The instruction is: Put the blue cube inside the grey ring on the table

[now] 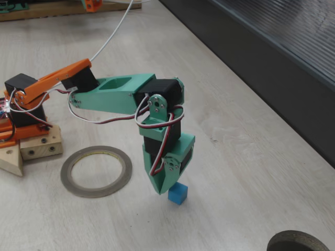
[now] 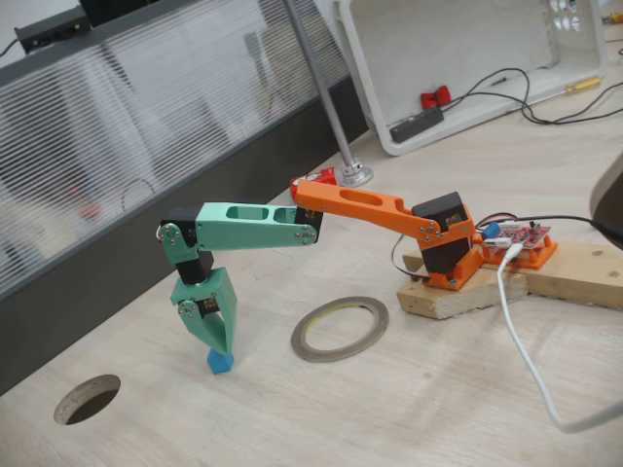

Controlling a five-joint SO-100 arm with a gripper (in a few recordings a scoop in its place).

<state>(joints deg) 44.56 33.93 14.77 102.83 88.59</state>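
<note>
Nearest the camera on the pale whitewashed wood-grain table (image 1: 251, 157), the small bright-blue cube (image 1: 177, 194) sits beside the tip of the green two-finger gripper (image 1: 163, 187), which points straight down, touching it; the jaws are shut, not clamped on it. Thin flat grey ring with yellowish inner edge (image 1: 96, 171) lies apart, toward the orange arm base (image 2: 450, 255) on its wood block.

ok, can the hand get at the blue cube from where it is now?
Probably yes. The hand hangs point-down just beside the blue cube, its tips at the cube's side, and nothing stands between them. The grey ring lies apart, toward the arm's base. The fingers are shut and do not grip the cube.
</note>
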